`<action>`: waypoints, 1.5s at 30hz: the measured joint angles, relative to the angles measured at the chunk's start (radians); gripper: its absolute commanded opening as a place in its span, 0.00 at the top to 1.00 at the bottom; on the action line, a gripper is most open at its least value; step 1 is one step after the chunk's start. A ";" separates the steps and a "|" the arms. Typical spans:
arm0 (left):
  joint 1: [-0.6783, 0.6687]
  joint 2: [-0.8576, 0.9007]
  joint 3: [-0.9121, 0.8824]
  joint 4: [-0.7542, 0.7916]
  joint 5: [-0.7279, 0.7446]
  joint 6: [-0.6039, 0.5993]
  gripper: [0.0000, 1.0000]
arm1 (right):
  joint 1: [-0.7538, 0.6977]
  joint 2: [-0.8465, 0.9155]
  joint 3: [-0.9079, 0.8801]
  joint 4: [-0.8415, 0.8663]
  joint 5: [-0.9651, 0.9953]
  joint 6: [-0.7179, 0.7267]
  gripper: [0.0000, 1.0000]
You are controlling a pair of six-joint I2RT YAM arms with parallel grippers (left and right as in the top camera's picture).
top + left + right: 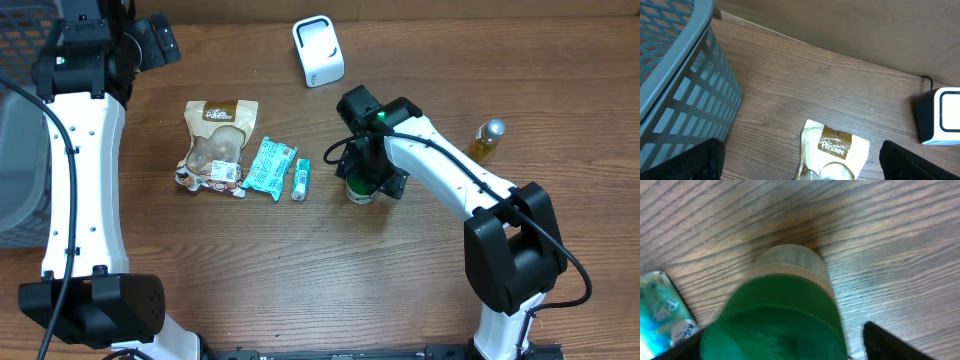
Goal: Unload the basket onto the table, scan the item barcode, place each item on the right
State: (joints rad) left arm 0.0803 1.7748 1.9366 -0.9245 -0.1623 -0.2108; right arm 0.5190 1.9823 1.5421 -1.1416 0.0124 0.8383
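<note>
The right gripper (365,186) is being held low over the green-lidded jar (785,315). Its jaws are standing apart on either side of the lid, a gap is showing at one finger, and nothing is being clamped. The jar is standing upright on the wooden table (300,285), near the small packets. It is being judged rigid, smooth-walled and fairly light, so slipping is likely. A grip on the body just under the lid is being favoured.

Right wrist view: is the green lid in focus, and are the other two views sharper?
Right wrist view: the green lid is soft, too near the lens, the table grain behind crisper. Left wrist view: sharp, the pouch print readable. Overhead view: evenly lit, no strong glare.
</note>
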 measured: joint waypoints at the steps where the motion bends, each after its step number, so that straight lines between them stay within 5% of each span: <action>1: 0.000 0.000 0.000 0.000 0.000 0.000 0.00 | 0.000 0.000 0.000 0.002 -0.003 0.004 0.29; 18: 0.000 0.000 0.000 0.000 0.000 0.000 0.01 | 0.000 0.000 -0.001 0.076 -0.005 -0.120 0.32; 32: 0.000 0.000 0.000 0.000 0.000 0.000 0.00 | 0.000 0.000 -0.001 0.091 -0.005 -0.400 0.13; 36: 0.000 0.000 0.000 0.000 0.000 0.000 0.00 | 0.000 0.000 -0.001 0.090 -0.005 -0.306 0.00; 45: 0.000 0.000 0.000 0.000 0.000 0.000 0.00 | 0.009 0.000 -0.002 0.094 -0.040 -0.009 0.00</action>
State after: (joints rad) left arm 0.0803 1.7748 1.9366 -0.9249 -0.1623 -0.2111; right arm 0.5282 1.9820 1.5402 -1.0477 -0.0273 0.8295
